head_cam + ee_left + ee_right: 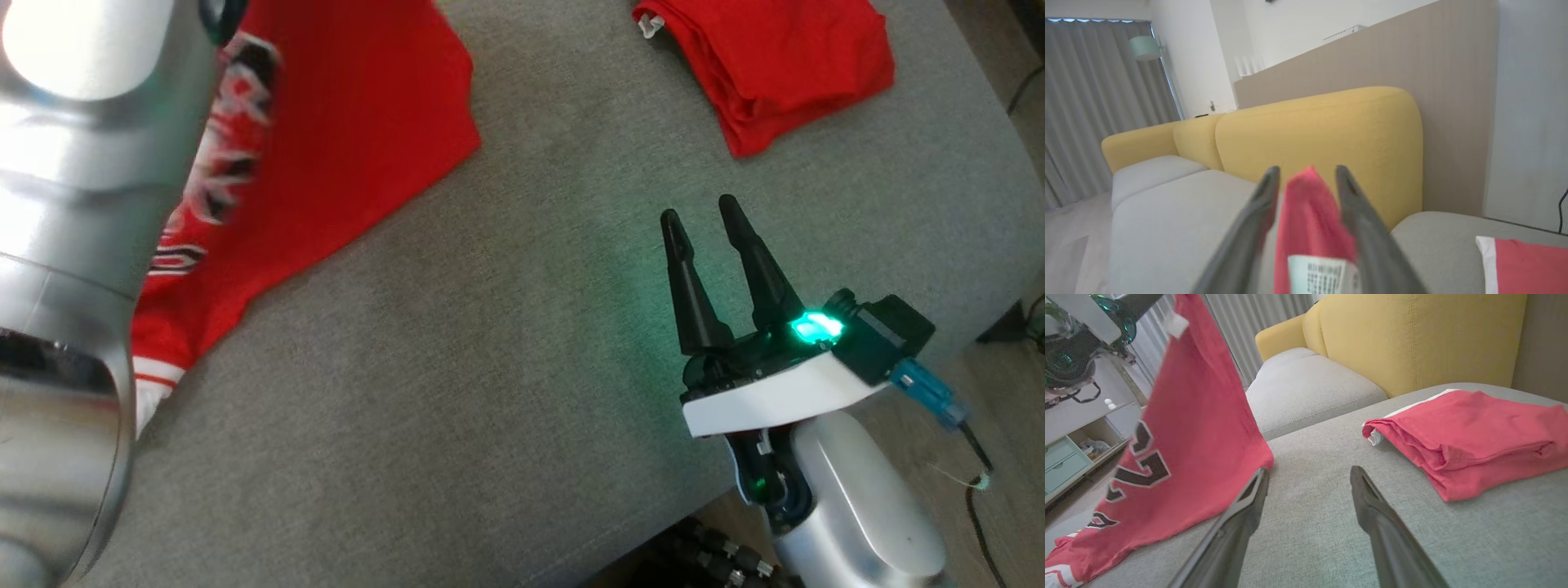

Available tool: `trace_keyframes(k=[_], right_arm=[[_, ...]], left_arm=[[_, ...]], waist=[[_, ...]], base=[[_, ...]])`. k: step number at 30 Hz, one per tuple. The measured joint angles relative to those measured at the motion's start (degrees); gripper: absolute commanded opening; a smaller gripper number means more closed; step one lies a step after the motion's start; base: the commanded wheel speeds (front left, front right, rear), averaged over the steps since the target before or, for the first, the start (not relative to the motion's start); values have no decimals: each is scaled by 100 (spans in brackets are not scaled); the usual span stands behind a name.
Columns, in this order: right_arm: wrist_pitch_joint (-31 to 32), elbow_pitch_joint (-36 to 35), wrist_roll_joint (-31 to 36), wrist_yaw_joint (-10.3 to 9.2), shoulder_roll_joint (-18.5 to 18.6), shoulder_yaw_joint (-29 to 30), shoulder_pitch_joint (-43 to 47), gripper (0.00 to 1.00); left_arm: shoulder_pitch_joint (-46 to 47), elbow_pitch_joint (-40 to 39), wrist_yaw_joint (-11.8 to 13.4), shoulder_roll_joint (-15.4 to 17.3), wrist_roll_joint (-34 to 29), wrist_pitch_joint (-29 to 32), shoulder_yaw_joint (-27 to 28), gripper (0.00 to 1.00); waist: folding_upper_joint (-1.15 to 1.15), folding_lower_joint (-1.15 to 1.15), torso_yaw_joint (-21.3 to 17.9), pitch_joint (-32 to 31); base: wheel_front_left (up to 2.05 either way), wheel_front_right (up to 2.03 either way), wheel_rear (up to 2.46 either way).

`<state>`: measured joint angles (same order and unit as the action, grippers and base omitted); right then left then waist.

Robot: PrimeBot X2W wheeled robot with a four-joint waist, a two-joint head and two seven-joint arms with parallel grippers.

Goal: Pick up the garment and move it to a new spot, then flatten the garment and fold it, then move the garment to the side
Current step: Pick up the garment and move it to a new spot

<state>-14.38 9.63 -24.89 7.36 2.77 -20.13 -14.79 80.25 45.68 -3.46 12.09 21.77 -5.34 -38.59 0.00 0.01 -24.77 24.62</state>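
Currently, a red cloth garment with black-and-white lettering (351,122) is seen in the upper left of the head view, spread partly over a grey woven sofa seat (490,367), its white-striped edge lying near the left border. In the right wrist view the same garment is shown lifted at its top corner toward the upper left of the frame, while its lower part is draped on the seat at the lower left. The left claw (1307,167) is shown in the left wrist view with its two dark fingers apart and a wad of the red cloth between them; a white printed label (1318,273) is seen at the bottom centre of that frame. The picture is blurred, so whether the cloth is clamped cannot be told. A silver forearm (73,245) is seen along the left edge of the head view.

The right claw (698,208) is held open and empty over bare seat fabric at the right centre of the head view, well apart from the lettered garment. A green light (812,328) is lit on its base. A second red garment, folded into a thick stack (784,57), is laid at the upper right. A mustard-yellow padded backrest (1331,130) is seen behind the seat in both wrist views.
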Motion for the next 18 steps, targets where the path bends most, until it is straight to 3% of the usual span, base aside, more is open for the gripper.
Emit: trace_keyframes(k=[10,18], right_arm=[[0,58,191,0,-1,369,0,100],[0,146,677,0,1,1072,59,100]], left_arm=[[-187,638,-68,-79,332,-737,179,100],[-1508,-253,-151,-56,734,-925,481,100]], waist=[[0,-1,422,-193],[0,-2,1118,-625]], base=[[0,0,0],[0,0,0]])
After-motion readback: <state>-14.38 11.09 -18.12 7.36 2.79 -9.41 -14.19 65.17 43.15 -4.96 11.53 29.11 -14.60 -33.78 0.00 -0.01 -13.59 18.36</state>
